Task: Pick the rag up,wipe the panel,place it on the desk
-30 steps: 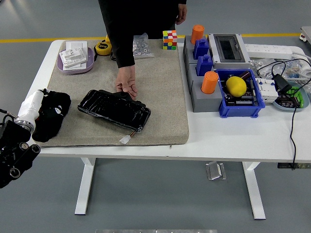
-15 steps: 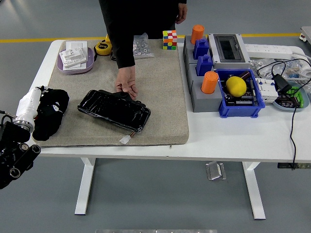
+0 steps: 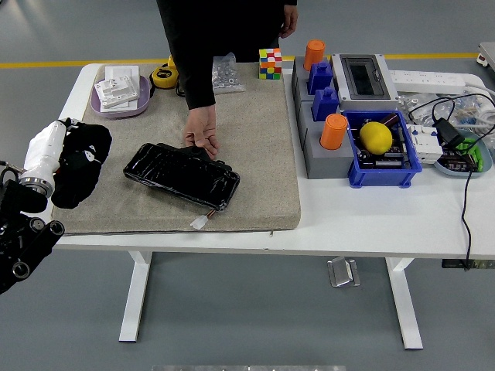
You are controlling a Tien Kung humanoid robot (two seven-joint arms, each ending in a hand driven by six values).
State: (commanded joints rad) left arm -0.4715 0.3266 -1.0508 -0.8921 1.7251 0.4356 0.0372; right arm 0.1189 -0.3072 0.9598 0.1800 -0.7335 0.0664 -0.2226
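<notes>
The black glossy panel (image 3: 182,175) lies on the grey mat (image 3: 255,154), slanted, with a small white connector (image 3: 199,222) at its near end. A person's hand (image 3: 203,137) rests on the panel's far edge. My left hand (image 3: 80,166) hangs over the mat's left edge, left of the panel and apart from it. Behind it shows the arm's white wrist (image 3: 42,152). The hand forms one dark mass with the black rag (image 3: 77,182), and its fingers seem curled on the cloth. I cannot make out single fingers.
At the back left are a purple dish (image 3: 120,93) with white parts, a yellow tape measure (image 3: 163,75) and a bag of screws (image 3: 225,73). A colour cube (image 3: 270,63), grey blocks with orange cups (image 3: 333,131), a blue bin (image 3: 383,154) and cables (image 3: 464,178) fill the right.
My left hand with the rag has moved up and slightly away from the near edge, staying at the mat's left side. The person's hand and the panel have stayed put.
</notes>
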